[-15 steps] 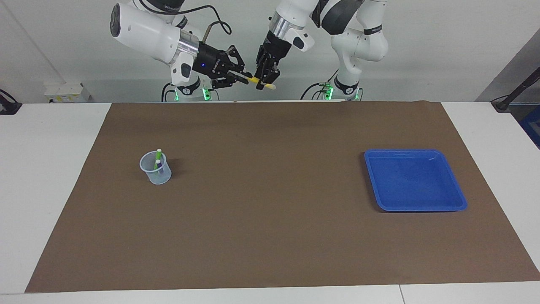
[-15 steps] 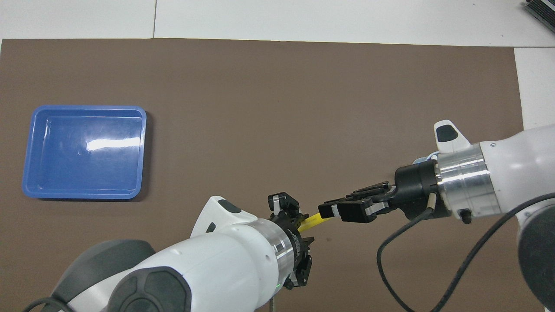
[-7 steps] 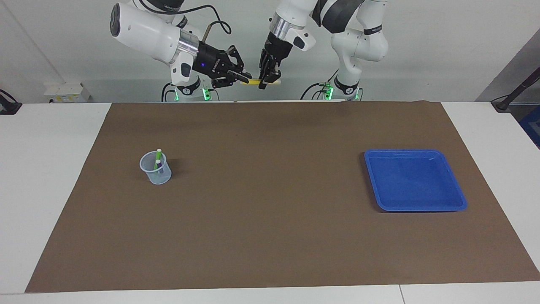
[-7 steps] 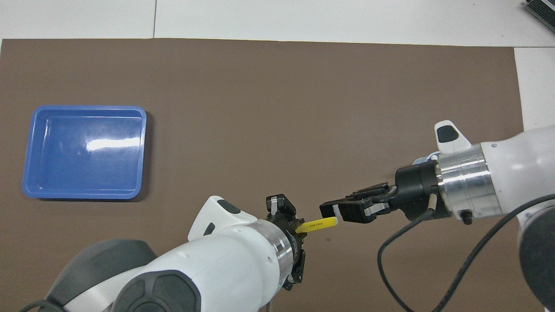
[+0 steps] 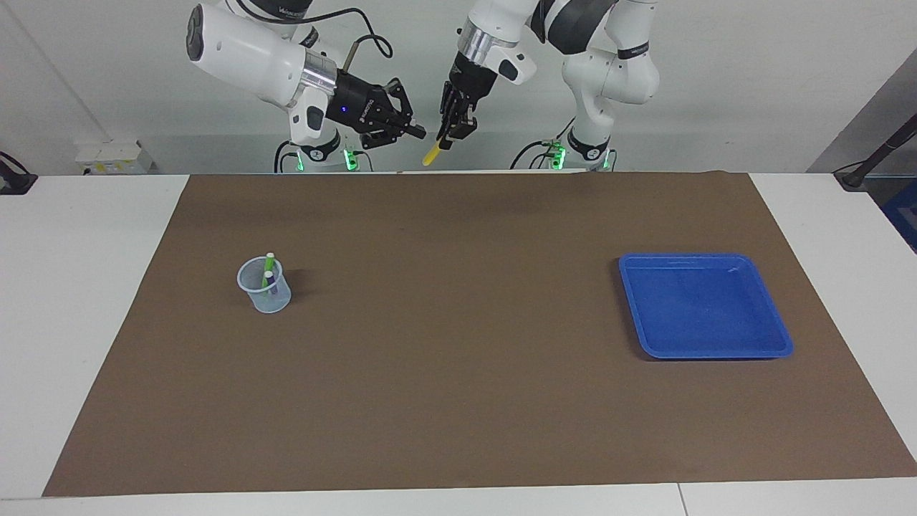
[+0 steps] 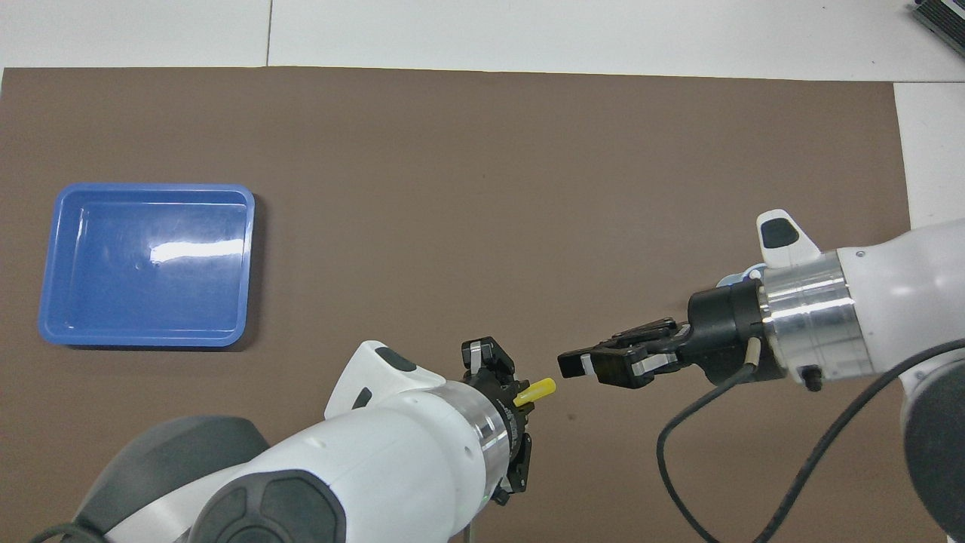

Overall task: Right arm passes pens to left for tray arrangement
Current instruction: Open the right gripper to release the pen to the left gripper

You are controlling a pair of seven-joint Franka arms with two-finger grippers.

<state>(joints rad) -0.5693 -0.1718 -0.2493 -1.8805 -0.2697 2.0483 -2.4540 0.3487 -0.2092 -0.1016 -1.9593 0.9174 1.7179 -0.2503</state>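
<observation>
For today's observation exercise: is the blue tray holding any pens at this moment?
No, the blue tray is bare inside; the yellow pen hangs from the left gripper in the air.

place: robot lab | evidence: two fixed arms, brown mat (image 5: 458, 401), bare walls

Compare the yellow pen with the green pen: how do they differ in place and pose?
The yellow pen hangs tilted in the left end effector, up in the air; the green pen stands nearly upright in the clear cup on the mat. Yellow is gripped; green is untouched. Both are slim markers.
</observation>
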